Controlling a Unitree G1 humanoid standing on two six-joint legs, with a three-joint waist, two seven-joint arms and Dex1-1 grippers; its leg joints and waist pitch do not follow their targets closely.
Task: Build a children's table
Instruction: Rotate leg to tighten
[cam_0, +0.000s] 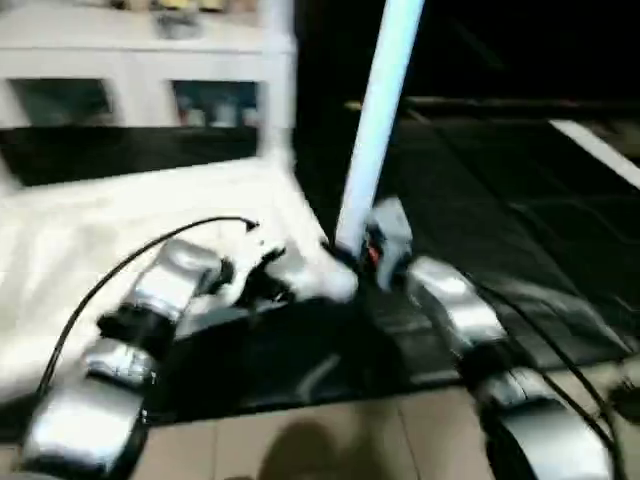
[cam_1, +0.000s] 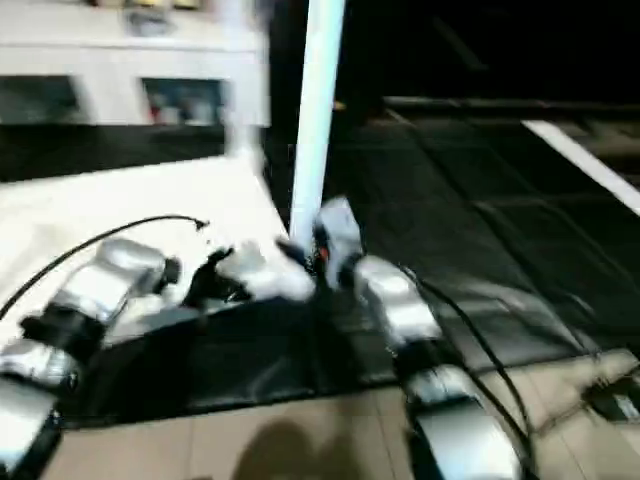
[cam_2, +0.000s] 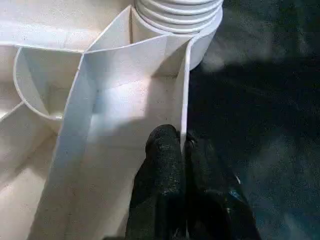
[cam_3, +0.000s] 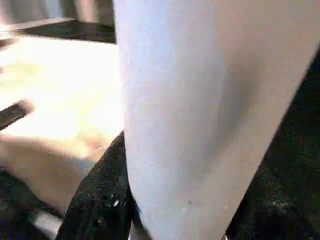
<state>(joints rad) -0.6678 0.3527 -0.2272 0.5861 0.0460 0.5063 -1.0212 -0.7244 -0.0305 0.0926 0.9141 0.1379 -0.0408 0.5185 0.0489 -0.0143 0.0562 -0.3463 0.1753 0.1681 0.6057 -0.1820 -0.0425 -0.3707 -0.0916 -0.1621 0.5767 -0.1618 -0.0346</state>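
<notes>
My right gripper (cam_0: 368, 255) clasps 1 long white plastic leg (cam_0: 378, 120) upright at the white ribbed tabletop's (cam_2: 125, 105) corner; my left gripper (cam_2: 182, 150), fingers together, pinches its thin edge wall.

No text, label, brand, number or sign can be read anywhere in these views. The white plastic surfaces carry no legible marking, and the items behind the cabinet (cam_0: 140, 70) glass are too blurred to make out any lettering.
</notes>
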